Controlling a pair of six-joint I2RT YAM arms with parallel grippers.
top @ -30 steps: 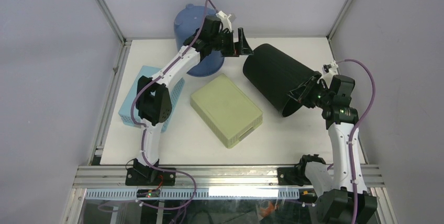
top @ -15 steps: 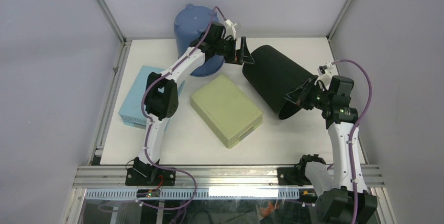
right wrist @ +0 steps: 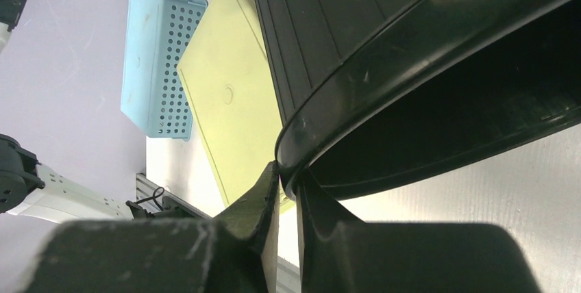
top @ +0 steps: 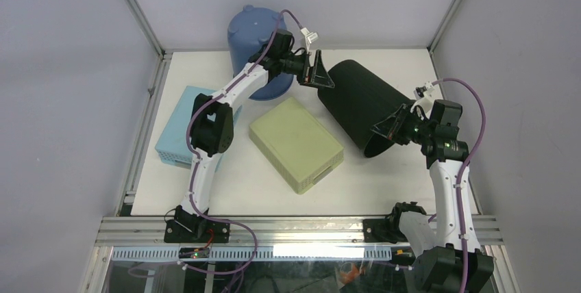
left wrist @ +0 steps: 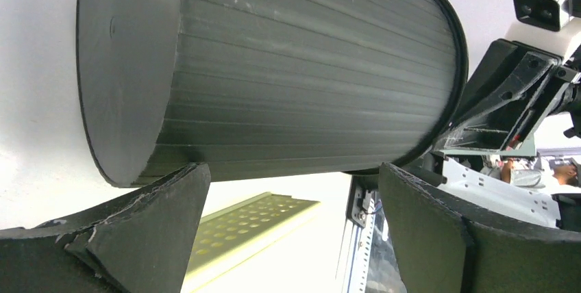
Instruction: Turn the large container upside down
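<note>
The right end effector (top: 396,127) is clamped on the rim of the large black ribbed plastic container (top: 360,101). In the right wrist view its two fingers (right wrist: 264,200) are pinched nearly together, with the thin lip of the container (right wrist: 356,26) caught between them, one finger outside the wall and one inside the dark mouth.

From that grip the container lies on its side and runs away from the right end effector toward the far left. Its open mouth is at the gripped end and its closed flat base is at the other end. I cannot tell whether its lower side touches the white counter (top: 240,183).

The left end effector (top: 322,74) sits right at that closed base with its fingers spread wide apart, holding nothing. In the left wrist view the container (left wrist: 288,67) fills the space just beyond the two foam-padded fingers (left wrist: 144,231). One fingertip comes up close under the base edge, but I cannot tell whether it touches.

Just beside the left end effector, on its near side, a pale yellow-green rectangular plastic box (top: 294,144) lies flat on the counter, close to the side of the container. The same box (right wrist: 226,94) shows in the right wrist view beyond the gripped rim.

Past the box, well away from both end effectors, is a light blue perforated plastic basket (top: 175,139) with the left arm crossing above it. Behind the left arm, against the back wall, stands a round dark blue plastic tub (top: 246,29).
</note>
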